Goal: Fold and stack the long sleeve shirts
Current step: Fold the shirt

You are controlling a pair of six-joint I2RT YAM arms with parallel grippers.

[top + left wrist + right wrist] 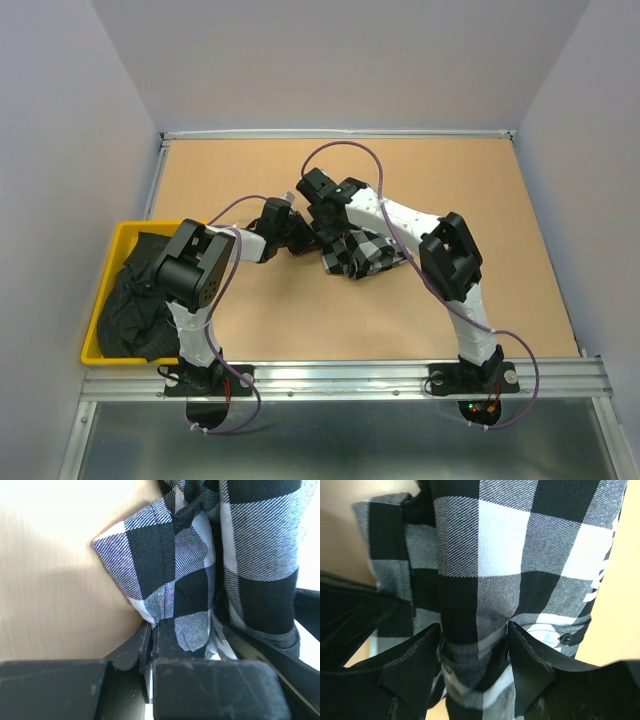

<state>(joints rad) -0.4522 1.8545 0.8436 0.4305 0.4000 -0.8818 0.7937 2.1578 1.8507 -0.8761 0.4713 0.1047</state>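
The black-and-white check long sleeve shirt [358, 252] lies bunched in the middle of the brown table. My left gripper [303, 238] is at the shirt's left edge. In the left wrist view it [152, 635] is shut, with a hem of the check cloth [195, 565] pinched between its fingers. From behind the heap my right gripper [322, 222] reaches down onto it. In the right wrist view its fingers [415, 655] stand apart, open, with a thick fold of the check cloth [505, 555] between them. The plain black shirt [135, 300] lies crumpled in a bin at the left.
A yellow bin [112, 262] at the table's left edge holds the black shirt. A metal rail [340, 378] runs along the near edge by the arm bases. Pale walls enclose the table at the back and on both sides.
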